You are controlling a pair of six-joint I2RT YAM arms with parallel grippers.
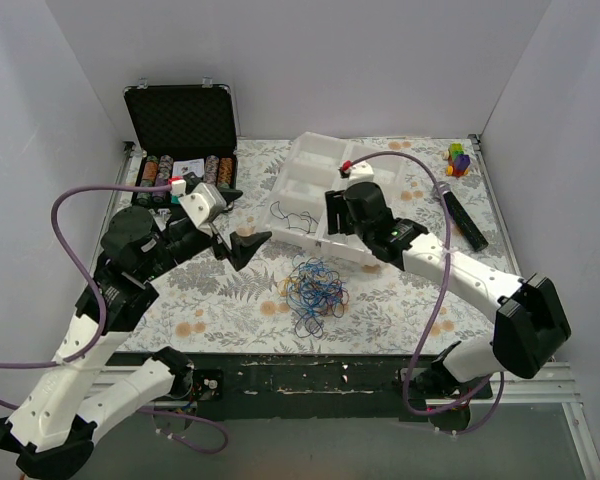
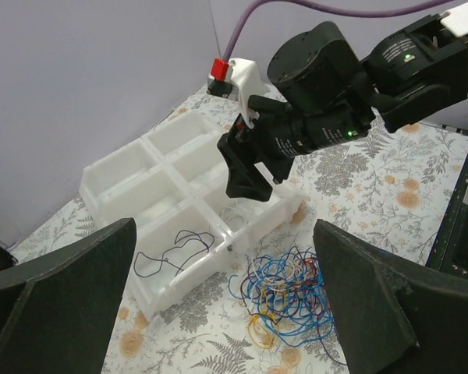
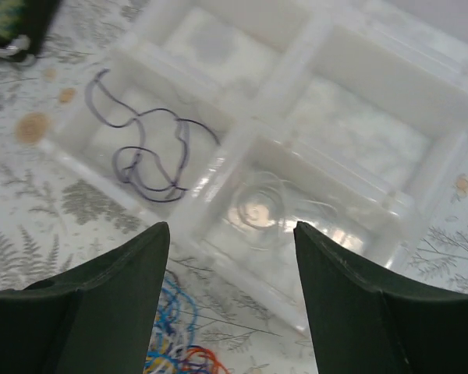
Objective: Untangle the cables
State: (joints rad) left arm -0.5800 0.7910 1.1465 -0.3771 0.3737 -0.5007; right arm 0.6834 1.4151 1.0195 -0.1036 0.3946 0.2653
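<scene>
Now your right gripper (image 3: 230, 227) hangs open and empty over the white tray (image 1: 315, 155); your left gripper (image 2: 224, 226) gapes wide, holding nothing. Cables (image 1: 315, 285) lie tangled just before that tray, one dark cable (image 3: 140, 148) inside it.

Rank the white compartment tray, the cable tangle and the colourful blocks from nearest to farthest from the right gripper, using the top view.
1. The white compartment tray: at the far centre, right below the right gripper.
2. The cable tangle: on the patterned cloth, on the near side of the tray.
3. The colourful blocks: in the far right corner.
</scene>
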